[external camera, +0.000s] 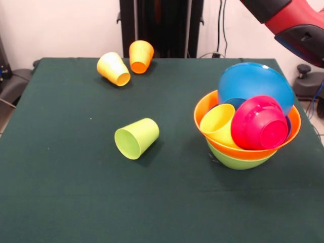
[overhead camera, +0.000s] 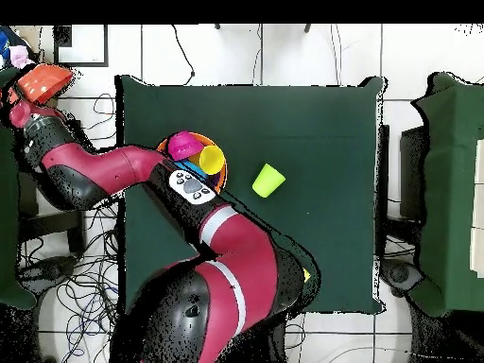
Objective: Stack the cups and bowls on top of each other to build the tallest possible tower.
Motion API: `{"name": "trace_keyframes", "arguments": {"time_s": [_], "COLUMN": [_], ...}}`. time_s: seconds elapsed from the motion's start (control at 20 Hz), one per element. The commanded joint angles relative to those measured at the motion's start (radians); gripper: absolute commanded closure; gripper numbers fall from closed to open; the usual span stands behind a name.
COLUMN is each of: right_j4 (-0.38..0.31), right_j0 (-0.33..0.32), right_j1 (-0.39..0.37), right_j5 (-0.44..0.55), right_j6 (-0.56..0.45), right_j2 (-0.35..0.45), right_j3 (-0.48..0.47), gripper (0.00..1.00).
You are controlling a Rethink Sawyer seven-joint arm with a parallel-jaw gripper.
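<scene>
At right, bowls (external camera: 246,144) piled loosely, blue bowl (external camera: 255,83) tilted; likely to topple if bumped. Gripper (overhead camera: 40,83) off left; finger state impossible to tell.

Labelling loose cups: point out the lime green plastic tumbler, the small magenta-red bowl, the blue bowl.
lime green plastic tumbler (external camera: 136,138), front view, on its tapered side wall.
small magenta-red plastic bowl (external camera: 259,123), front view, on its outer wall.
blue round plastic bowl (external camera: 253,81), front view, on its domed underside.
</scene>
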Motion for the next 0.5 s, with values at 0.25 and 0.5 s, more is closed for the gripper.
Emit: {"name": "trace_keyframes", "arguments": {"time_s": [0.25, 0.5], "right_j4": [0.014, 0.020], "right_j0": [-0.014, -0.016], "right_j1": [-0.053, -0.077], "right_j5": [0.405, 0.427], "right_j6": [-0.002, 0.017], "right_j2": [0.022, 0.013], "right_j3": [0.016, 0.027], "gripper": [1.00, 1.00]}}
